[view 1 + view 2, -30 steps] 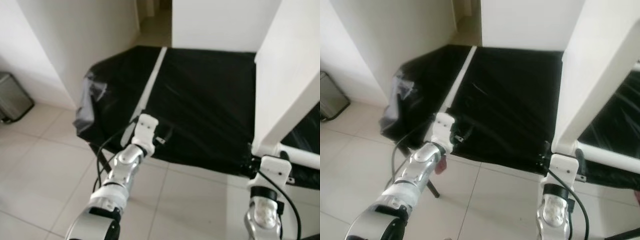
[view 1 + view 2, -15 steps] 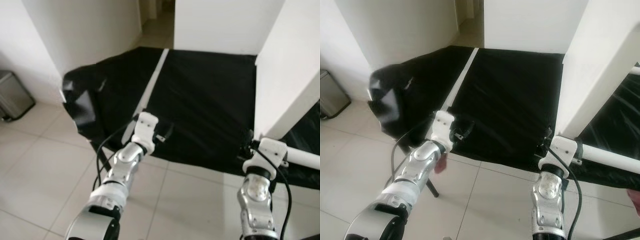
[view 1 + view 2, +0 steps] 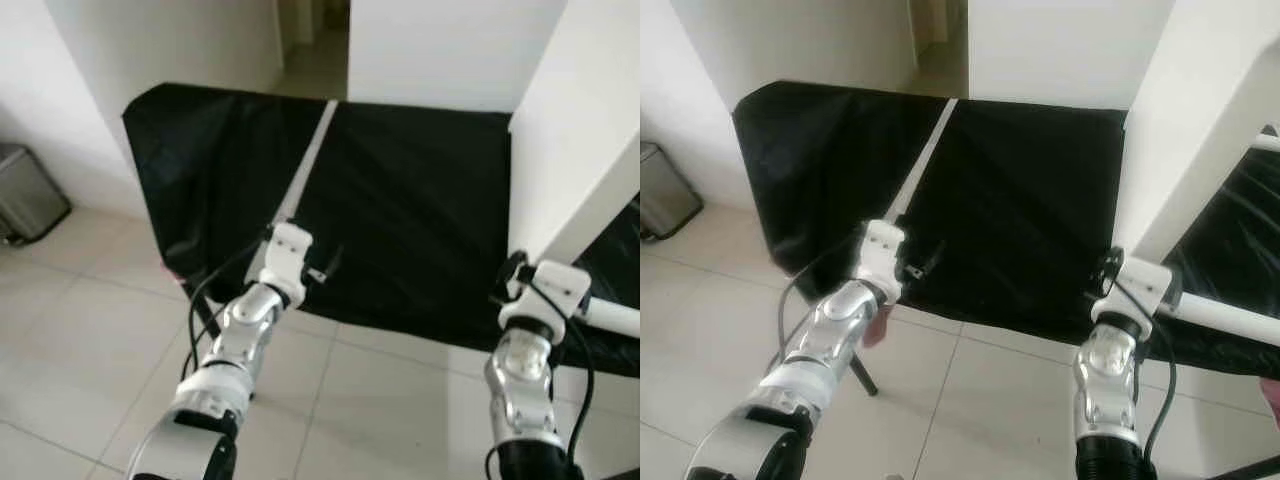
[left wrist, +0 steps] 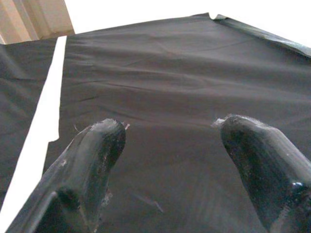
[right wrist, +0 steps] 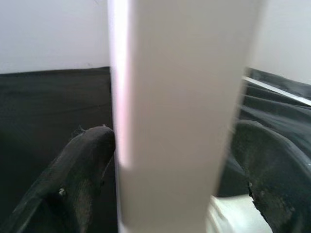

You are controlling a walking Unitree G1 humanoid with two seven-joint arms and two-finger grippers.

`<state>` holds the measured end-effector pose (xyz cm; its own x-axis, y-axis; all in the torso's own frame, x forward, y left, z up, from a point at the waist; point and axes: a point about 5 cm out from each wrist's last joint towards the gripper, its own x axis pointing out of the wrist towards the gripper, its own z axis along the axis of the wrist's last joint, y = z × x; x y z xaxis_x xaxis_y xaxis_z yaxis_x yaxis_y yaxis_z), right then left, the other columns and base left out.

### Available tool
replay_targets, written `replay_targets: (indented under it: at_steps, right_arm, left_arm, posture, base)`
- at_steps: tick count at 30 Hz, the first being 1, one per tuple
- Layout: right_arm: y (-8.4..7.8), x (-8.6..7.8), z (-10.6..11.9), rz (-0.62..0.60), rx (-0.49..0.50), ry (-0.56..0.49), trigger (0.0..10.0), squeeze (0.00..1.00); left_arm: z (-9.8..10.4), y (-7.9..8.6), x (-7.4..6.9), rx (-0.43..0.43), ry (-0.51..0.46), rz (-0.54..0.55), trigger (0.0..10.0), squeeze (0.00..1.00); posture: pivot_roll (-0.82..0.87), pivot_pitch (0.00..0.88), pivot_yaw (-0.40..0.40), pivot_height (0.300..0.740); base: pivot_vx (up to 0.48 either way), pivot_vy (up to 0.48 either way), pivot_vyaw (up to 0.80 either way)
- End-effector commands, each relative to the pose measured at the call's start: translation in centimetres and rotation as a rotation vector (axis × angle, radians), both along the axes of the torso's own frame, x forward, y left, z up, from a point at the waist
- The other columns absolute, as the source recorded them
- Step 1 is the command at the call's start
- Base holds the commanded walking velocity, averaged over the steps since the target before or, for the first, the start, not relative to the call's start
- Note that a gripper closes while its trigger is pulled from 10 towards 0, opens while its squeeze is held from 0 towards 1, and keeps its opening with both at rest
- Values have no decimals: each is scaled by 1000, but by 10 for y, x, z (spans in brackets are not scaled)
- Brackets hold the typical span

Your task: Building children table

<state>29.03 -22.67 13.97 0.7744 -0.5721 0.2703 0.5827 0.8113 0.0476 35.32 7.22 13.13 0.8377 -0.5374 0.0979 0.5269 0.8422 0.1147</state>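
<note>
Right gripper (image 3: 1110, 272), lower right of frame, fingers straddling the white table leg (image 5: 175, 111); one finger touches it, the other looks apart, so not clenched. Leg stands tilted over the black cloth (image 3: 410, 200).

Left gripper (image 4: 167, 141), lower centre, spread wide above the cloth, holding nothing.

Risk: loose hold; leg may slip or topple.

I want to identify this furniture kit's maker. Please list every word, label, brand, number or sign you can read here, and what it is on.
None: no readable text anywhere.
The black cloth, its white strip, the white table leg and the grey bin all appear plain.
The left gripper and right gripper carry no visible markings.
</note>
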Motion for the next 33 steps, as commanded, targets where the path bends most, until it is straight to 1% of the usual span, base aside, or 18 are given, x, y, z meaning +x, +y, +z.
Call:
replay_targets:
  at_steps: [1,2,7,10,11,13,14,18,19,20,21,22,23,29,30,31,32,33]
  right_arm:
    - [-3,7,1,-5,23,-2,10000,0]
    - [-4,12,4,1,24,-2,10000,0]
    - [-5,21,8,6,11,2,10000,0]
    - [-5,31,12,40,25,9,10000,0]
    - [-5,33,13,46,23,5,8784,0]
    - [-5,34,14,48,19,2,8784,0]
    - [-6,35,14,48,23,-3,10000,0]
    - [-10,37,18,35,34,-23,10000,0]
    - [-11,38,19,31,40,-28,8941,0]
    - [-11,39,20,31,44,-32,7255,0]
    - [-12,40,20,30,45,-34,1333,0]
    - [-12,40,20,30,45,-34,1333,0]
    - [-12,41,21,36,48,-40,0,0]
    - [-7,42,22,78,41,-45,0,0]
    - [-4,42,21,97,32,-42,0,0]
    - [4,41,19,148,11,-32,0,0]
    - [4,41,19,148,11,-32,0,0]
    - [11,40,16,184,-1,-24,0,0]
  left_arm:
    - [3,0,1,1,-11,15,10000,0]
    - [3,-1,2,0,-12,14,10000,0]
    - [5,-1,2,-8,-16,13,10000,0]
    - [6,0,3,-8,-17,18,10000,0]
    - [6,0,3,-7,-18,20,10000,0]
    - [6,0,3,-6,-18,21,10000,0]
    - [6,1,3,-7,-18,22,10000,0]
    - [4,2,2,-7,-14,25,10000,0]
    - [4,2,1,-8,-14,25,10000,0]
    - [4,1,1,-8,-14,25,10000,0]
    - [4,1,1,-9,-13,24,10000,0]
    - [4,1,1,-9,-13,24,10000,0]
    - [4,1,1,-8,-14,23,10000,0]
    - [5,1,1,-11,-18,21,10000,0]
    - [6,1,1,-12,-22,16,10000,0]
    - [8,0,1,-15,-32,-4,10000,0]
    - [8,0,1,-15,-32,-4,10000,0]
    - [10,-2,0,-19,-36,-29,10000,0]
  posture:
    - [14,31,73,740]
    - [15,31,72,740]
    - [19,33,71,740]
    - [24,34,68,740]
    - [27,36,66,740]
    - [27,36,66,740]
    - [28,37,65,740]
    - [30,40,65,740]
    - [30,40,65,740]
    - [31,41,65,740]
    - [30,41,66,740]
    - [30,41,66,740]
    - [31,42,66,740]
    - [34,43,66,740]
    - [33,44,66,740]
    - [33,46,63,740]
    - [33,46,63,740]
    - [33,48,61,740]
  base:
    - [0,0,0]
    - [0,0,0]
    - [0,0,0]
    - [0,0,0]
    - [0,0,0]
    - [0,0,0]
    - [0,0,0]
    - [0,0,0]
    - [0,0,0]
    - [0,0,0]
    - [0,0,0]
    - [0,0,0]
    - [0,0,0]
    - [0,0,0]
    - [0,0,0]
    - [0,0,0]
    - [0,0,0]
    - [0,0,0]
